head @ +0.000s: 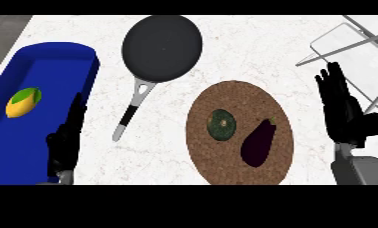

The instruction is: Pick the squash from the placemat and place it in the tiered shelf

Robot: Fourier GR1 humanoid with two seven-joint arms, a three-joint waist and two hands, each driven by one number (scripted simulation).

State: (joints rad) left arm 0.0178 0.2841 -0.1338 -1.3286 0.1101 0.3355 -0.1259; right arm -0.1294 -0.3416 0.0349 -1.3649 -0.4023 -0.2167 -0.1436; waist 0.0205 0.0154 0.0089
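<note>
My right hand [341, 109] spread and empty, I'd cup the small round dark-green squash [221, 124] on the brown woven placemat [220, 164] by its sides: probably hard, smooth, light, likely to roll.

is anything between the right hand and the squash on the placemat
Yes, the eggplant lies on the placemat just right of the squash, roughly on the line from the right hand. Between the squash and the tiered shelf only the placemat and bare counter show.
</note>
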